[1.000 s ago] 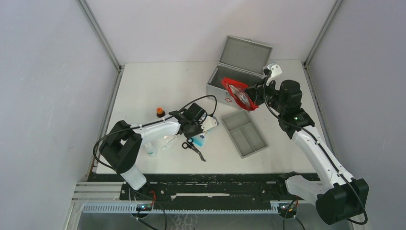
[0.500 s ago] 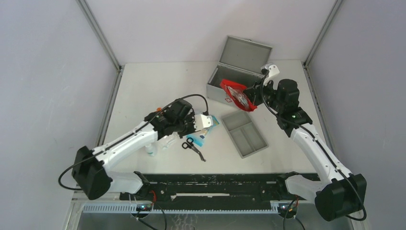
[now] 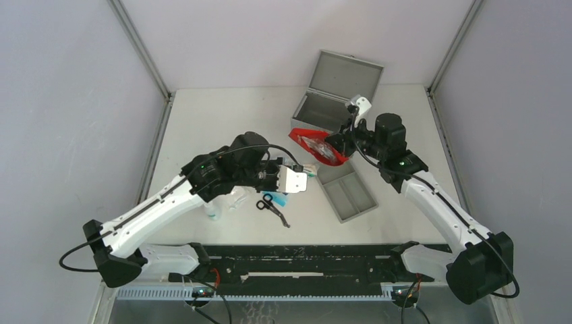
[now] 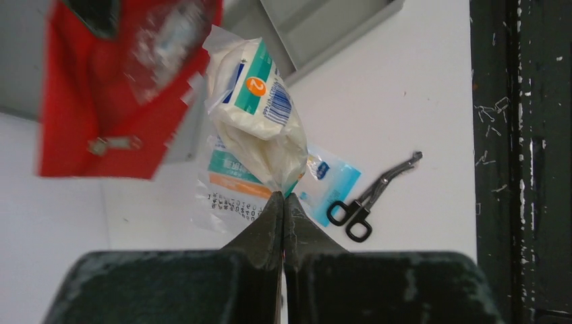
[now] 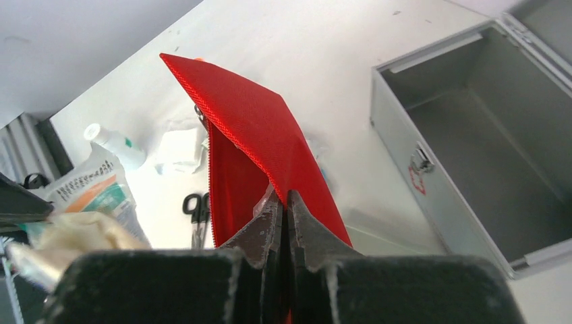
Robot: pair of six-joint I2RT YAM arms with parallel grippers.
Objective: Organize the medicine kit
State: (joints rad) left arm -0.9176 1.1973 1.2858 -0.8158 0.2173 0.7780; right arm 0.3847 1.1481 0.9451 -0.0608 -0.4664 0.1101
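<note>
The grey metal medicine kit [image 3: 322, 111] stands open at the back right, lid up; its empty inside shows in the right wrist view [image 5: 472, 128]. My right gripper [image 5: 283, 197] is shut on a red zip pouch [image 5: 260, 135], held in the air in front of the kit [image 3: 317, 147]. My left gripper [image 4: 283, 196] is shut on a white wrapped bandage pack [image 4: 260, 108], lifted just left of the pouch [image 3: 305, 172].
A shallow grey three-compartment tray [image 3: 345, 189] lies right of centre. Black scissors [image 3: 272, 209] and a blue sachet [image 4: 332, 182] lie under the left gripper. A small white bottle [image 3: 213, 212] stands at the left.
My left gripper has lifted the bandage pack off the table and carried it right. My right gripper has moved the red pouch left and forward, away from the kit.
</note>
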